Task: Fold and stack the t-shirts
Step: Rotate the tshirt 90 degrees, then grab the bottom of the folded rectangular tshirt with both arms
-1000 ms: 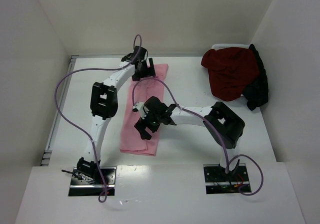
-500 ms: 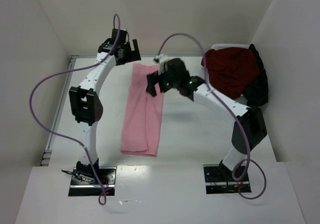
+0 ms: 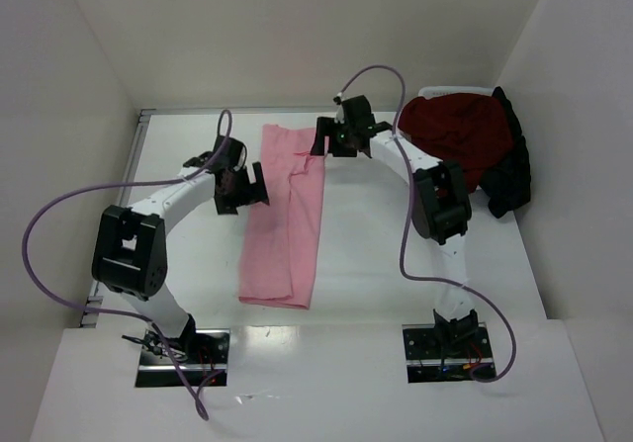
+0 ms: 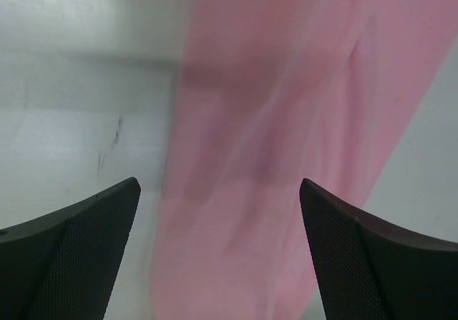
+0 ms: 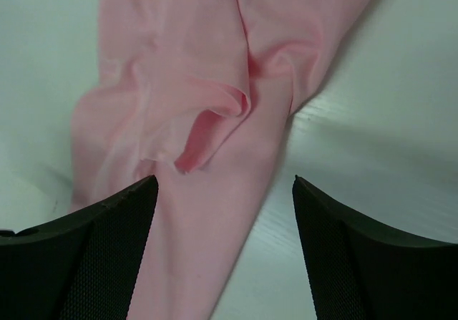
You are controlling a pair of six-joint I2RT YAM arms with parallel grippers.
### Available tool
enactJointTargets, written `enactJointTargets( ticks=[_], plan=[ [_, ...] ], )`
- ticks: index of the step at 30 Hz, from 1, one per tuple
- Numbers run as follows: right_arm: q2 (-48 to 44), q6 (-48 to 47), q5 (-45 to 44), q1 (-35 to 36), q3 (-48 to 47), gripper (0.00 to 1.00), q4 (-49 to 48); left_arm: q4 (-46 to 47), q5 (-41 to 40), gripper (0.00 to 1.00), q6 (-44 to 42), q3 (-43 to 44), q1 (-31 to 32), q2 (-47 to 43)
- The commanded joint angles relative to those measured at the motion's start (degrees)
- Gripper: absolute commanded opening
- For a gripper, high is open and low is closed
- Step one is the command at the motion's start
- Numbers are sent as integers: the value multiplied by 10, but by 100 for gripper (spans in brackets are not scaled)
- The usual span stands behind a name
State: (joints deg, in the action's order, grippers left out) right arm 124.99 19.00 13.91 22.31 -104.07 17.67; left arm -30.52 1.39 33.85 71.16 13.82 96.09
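The light pink t-shirt [image 3: 287, 220] lies on the table as a long narrow folded strip running front to back. My left gripper [image 3: 255, 187] is open beside its left edge at mid length; the pink cloth [image 4: 286, 141] fills that wrist view between the jaws. My right gripper [image 3: 324, 141] is open over the strip's far right corner, where the pink cloth [image 5: 215, 112] has a small curled-up flap. A dark red t-shirt [image 3: 457, 140] and a black t-shirt [image 3: 510, 165] are heaped at the back right.
The heaped shirts lie on a white bin [image 3: 447, 92] against the right wall. White walls enclose the table on the left, back and right. Purple cables [image 3: 59, 215] loop off both arms.
My left gripper moved from the strip's far end back and up to its left edge. My right gripper moved from the strip's middle up to its far right corner.
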Motion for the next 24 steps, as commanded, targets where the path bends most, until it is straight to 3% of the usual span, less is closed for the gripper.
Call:
enactJointTargets(
  ticks=[1,16,24],
  plan=[
    [28,23,34,14,-54,81,11,5,33,100,35,-65,13,-48],
    [155,-16,0,42,-250,79,49,-1,86,96,68,-198,24,-86],
    [259,-69,-59,58,-417,71,143,-1,111,89,68,-220,56,-86]
  ],
)
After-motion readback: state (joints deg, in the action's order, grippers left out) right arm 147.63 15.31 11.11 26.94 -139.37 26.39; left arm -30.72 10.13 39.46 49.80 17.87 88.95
